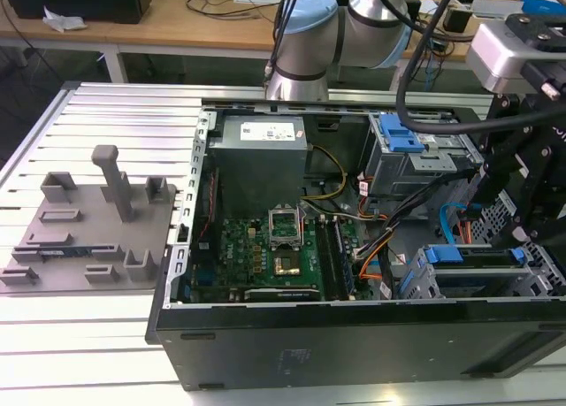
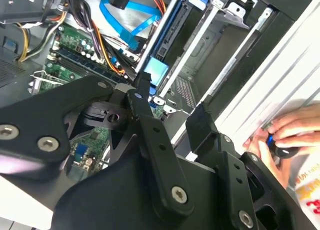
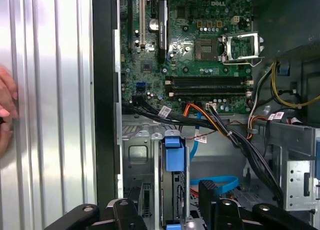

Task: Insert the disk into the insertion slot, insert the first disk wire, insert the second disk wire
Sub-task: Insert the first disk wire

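My tool stands open and empty over the computer case. The disk, in its blue carrier, sits inside the insertion slot, in the lower part of the exterior view's right.

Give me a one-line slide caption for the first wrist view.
Gripper, fingers open, poised over the blue-framed disk sitting in the insertion slot, motherboard beyond.

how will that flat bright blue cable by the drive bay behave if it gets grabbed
The flat bright blue cable is probably floppy: it lies in a loose curl. It looks thin and light, so it would likely bend or twist rather than hold its shape.
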Controlling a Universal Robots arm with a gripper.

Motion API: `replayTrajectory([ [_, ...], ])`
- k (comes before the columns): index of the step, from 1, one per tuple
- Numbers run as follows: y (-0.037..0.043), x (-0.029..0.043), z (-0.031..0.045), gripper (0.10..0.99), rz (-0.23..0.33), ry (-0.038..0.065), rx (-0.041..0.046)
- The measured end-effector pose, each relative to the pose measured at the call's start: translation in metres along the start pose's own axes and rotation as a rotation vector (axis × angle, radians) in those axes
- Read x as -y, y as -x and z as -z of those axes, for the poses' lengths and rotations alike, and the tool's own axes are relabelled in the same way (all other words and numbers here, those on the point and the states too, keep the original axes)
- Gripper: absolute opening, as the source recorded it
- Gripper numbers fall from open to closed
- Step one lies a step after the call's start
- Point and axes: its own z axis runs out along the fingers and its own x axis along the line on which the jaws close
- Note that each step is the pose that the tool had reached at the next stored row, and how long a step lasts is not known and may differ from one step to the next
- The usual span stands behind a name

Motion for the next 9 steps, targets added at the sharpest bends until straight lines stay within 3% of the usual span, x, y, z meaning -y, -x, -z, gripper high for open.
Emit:
replayTrajectory([
  [1, 0.0021, 0.0, 0.0004, 0.561, 0.0, 0.0, -0.0173],
  [2, 0.0034, 0.0, 0.0006, 0.561, 0.001, 0.0, -0.0293],
  [4, 0.0134, -0.0002, 0.0005, 0.561, 0.002, -0.001, -0.0988],
  [5, 0.0258, -0.0004, 0.0002, 0.561, 0.003, -0.002, -0.1553],
  [7, 0.0342, -0.0005, 0.0, 0.561, 0.004, -0.003, -0.1874],
  [8, 0.0399, -0.0006, -0.0002, 0.561, 0.005, -0.003, -0.2078],
  [9, 0.0435, -0.0007, -0.0002, 0.561, 0.005, -0.003, -0.2206],
])
